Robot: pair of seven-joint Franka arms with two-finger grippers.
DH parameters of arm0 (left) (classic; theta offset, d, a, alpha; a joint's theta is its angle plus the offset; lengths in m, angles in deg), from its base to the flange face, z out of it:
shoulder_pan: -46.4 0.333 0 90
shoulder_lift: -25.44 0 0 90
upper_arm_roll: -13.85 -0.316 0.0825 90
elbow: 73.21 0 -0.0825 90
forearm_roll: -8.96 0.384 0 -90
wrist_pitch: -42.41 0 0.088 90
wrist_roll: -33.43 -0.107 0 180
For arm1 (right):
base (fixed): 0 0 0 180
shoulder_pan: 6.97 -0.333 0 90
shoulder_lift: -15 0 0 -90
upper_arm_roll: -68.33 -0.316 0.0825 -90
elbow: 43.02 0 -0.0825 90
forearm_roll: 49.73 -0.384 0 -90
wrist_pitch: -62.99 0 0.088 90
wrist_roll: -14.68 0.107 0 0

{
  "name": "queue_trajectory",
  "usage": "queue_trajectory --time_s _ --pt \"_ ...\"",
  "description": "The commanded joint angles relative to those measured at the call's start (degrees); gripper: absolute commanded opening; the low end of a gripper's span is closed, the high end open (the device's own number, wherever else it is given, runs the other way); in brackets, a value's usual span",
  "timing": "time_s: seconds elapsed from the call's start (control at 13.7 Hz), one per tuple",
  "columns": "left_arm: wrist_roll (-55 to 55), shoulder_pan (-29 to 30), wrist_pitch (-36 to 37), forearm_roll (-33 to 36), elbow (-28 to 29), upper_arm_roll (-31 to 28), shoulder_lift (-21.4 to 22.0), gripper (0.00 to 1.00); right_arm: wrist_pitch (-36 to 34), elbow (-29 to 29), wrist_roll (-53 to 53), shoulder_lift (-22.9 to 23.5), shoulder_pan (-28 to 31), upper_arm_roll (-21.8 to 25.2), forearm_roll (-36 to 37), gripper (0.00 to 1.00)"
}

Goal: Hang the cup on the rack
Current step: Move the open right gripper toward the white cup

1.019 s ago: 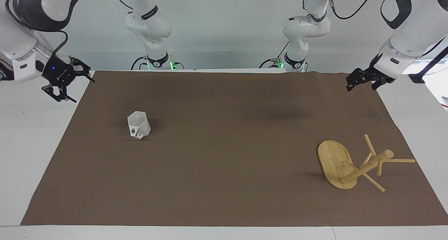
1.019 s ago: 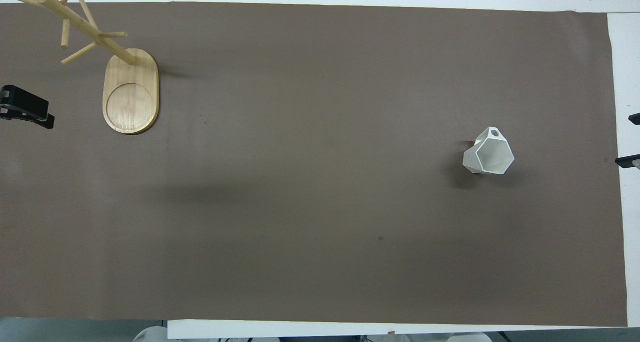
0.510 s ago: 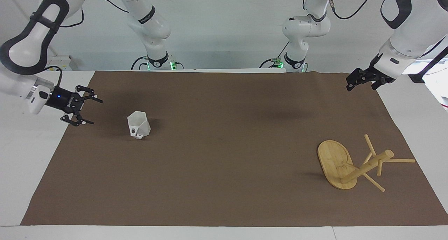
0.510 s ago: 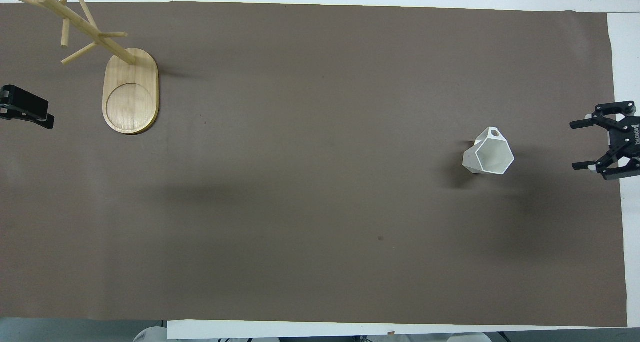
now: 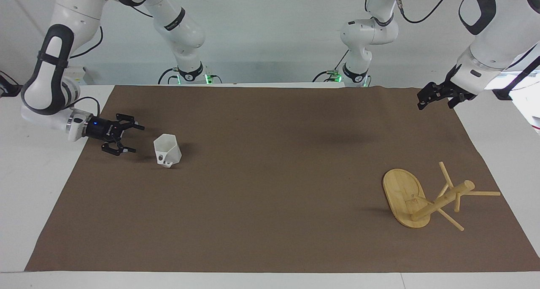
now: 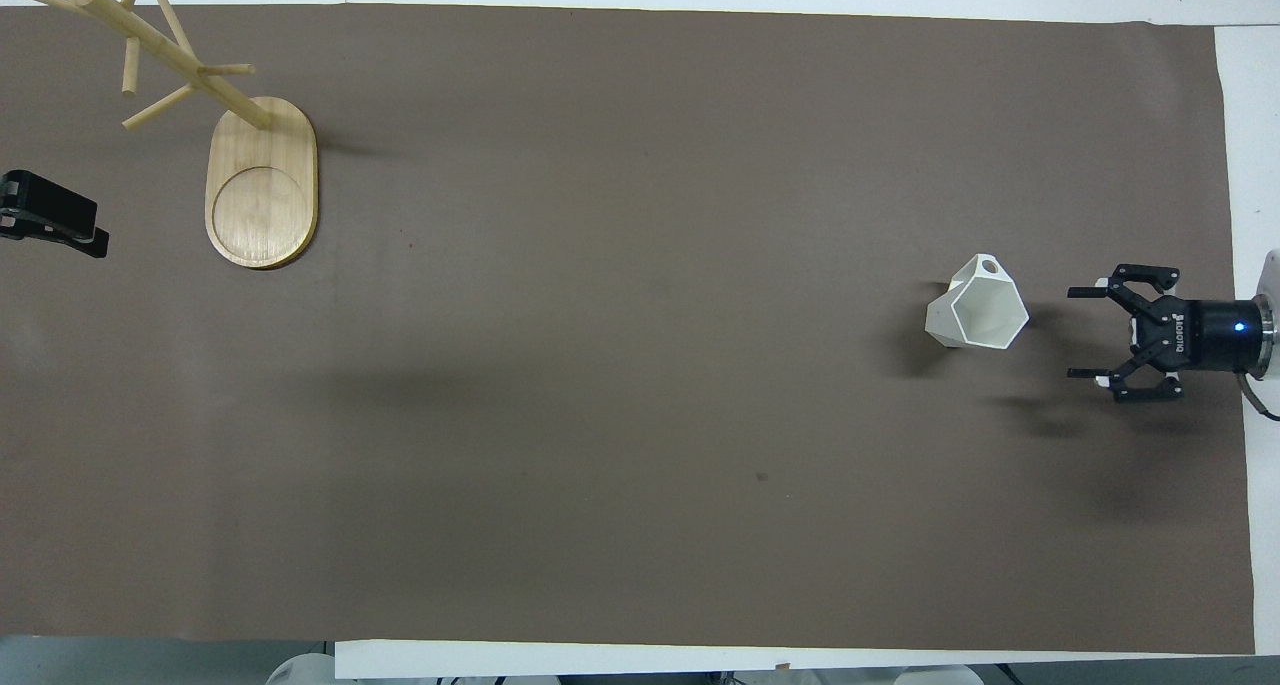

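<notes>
The white faceted cup (image 5: 167,150) (image 6: 978,304) stands rim up on the brown mat toward the right arm's end. Its handle with the dark hole is on the side farther from the robots. My right gripper (image 5: 138,139) (image 6: 1072,333) hangs low over the mat beside the cup, lying level with its open fingers pointing at it, a short gap away and empty. The bamboo rack (image 5: 426,198) (image 6: 240,155) stands on its oval base at the left arm's end, farther from the robots than the cup. My left gripper (image 5: 422,102) (image 6: 95,243) waits raised over the mat's edge, open and empty.
A brown mat (image 5: 270,187) (image 6: 640,415) covers most of the white table (image 5: 29,179). Nothing else lies on it between the cup and the rack. Both arm bases stand at the robots' edge.
The right arm swung down and in from off the mat's end, bringing its open gripper low and level beside the cup. The cup, the rack and the left arm have not moved.
</notes>
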Motion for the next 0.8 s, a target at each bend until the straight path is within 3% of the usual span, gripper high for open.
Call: queue_trajectory --time_s 0.0,0.22,0.44,0.73 --pt "-0.2 0.6 0.4 0.8 0.8 0.6 0.8 1.00 -1.4 -1.3 -5.4 1.0 1.7 -0.7 -2.3 1.00" --pt "-0.2 0.7 0.4 0.8 0.8 0.6 0.8 1.00 -2.0 -2.8 -10.2 1.2 1.6 -0.7 -2.3 1.00" --pt "-0.2 0.6 0.0 0.7 0.8 0.6 0.8 1.00 0.3 -4.1 -10.5 1.1 -1.9 -1.3 -5.2 1.00" --pt "-0.3 0.7 -0.1 0.7 0.8 0.6 0.7 1.00 1.0 -4.2 -10.5 1.1 -2.4 -1.3 -6.3 1.00"
